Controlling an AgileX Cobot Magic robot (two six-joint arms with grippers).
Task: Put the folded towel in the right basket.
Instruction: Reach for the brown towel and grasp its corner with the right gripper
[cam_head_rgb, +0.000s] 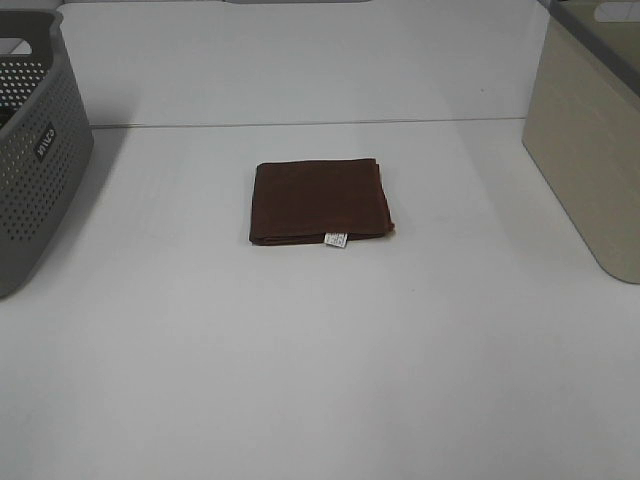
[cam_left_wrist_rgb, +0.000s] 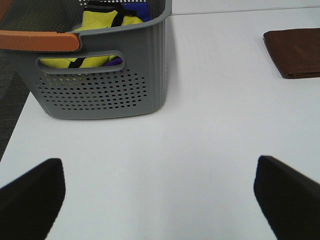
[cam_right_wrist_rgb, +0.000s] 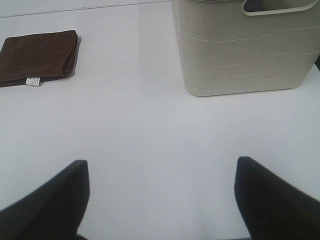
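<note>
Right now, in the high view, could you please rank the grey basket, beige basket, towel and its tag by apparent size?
1. The beige basket and the grey basket: alike, both cut off by the frame, so I cannot rank them.
2. The towel.
3. The tag.

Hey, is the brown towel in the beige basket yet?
Out. The brown towel lies folded flat on the table, well apart from the beige basket.

A folded towel (cam_head_rgb: 318, 202) lies central on the tabletop (cam_head_rgb: 320, 380). Grey basket (cam_head_rgb: 30, 170) stands at ten o'clock, beige basket (cam_head_rgb: 590, 170) at two.
</note>
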